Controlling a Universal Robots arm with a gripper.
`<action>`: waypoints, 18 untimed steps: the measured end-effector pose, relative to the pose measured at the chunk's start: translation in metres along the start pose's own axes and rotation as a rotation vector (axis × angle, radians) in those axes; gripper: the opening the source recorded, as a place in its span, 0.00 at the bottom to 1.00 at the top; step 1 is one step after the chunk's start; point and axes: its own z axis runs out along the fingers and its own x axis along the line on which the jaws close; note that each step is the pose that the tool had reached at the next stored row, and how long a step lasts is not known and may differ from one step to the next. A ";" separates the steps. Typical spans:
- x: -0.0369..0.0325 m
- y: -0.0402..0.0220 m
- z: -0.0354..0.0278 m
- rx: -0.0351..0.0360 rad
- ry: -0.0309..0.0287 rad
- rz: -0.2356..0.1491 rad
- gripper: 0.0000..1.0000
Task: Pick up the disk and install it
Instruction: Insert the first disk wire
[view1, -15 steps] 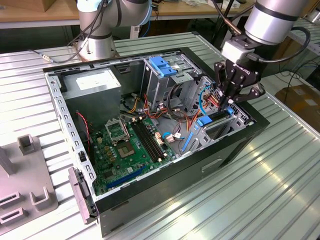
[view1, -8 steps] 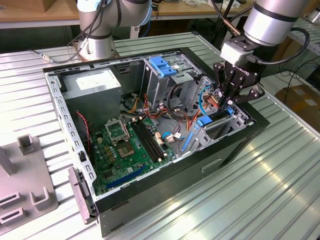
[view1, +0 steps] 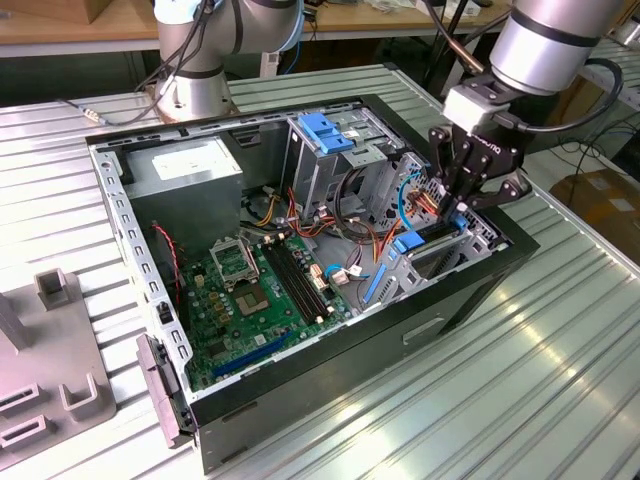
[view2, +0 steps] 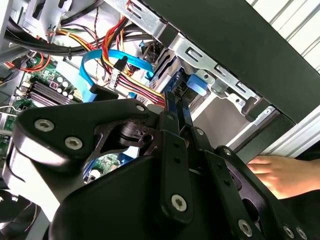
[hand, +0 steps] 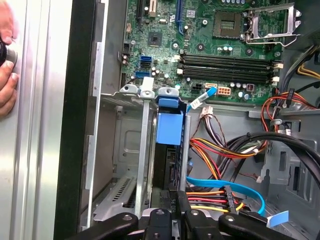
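Observation:
The disk (hand: 167, 167) stands on edge in a metal bay at the corner of the open computer case (view1: 470, 290), its dark body topped by a blue plastic carrier (hand: 169, 127). In the second wrist view the carrier's blue end (view2: 195, 82) shows just past my fingertips. My gripper (view1: 458, 208) reaches down into that bay on the exterior view's right. Its two thin fingers (view2: 172, 150) lie close together, nearly shut, with their tips (hand: 176, 196) at the disk's near end. They pinch it.
Red, yellow and blue cables (hand: 225, 192) run right beside the bay. The motherboard (view1: 260, 290), a grey power supply box (view1: 185, 170) and a blue-handled drive cage (view1: 325, 130) fill the case. A person's hand (view2: 280, 172) rests outside the case wall. A grey fixture (view1: 50, 350) stands at the exterior view's left.

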 end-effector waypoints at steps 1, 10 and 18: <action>0.0006 0.0000 0.0001 0.0000 -0.0001 0.000 0.17; 0.0008 0.0001 0.0013 -0.0008 0.0001 0.019 0.17; 0.0007 0.0000 0.0020 -0.0014 -0.0001 0.031 0.17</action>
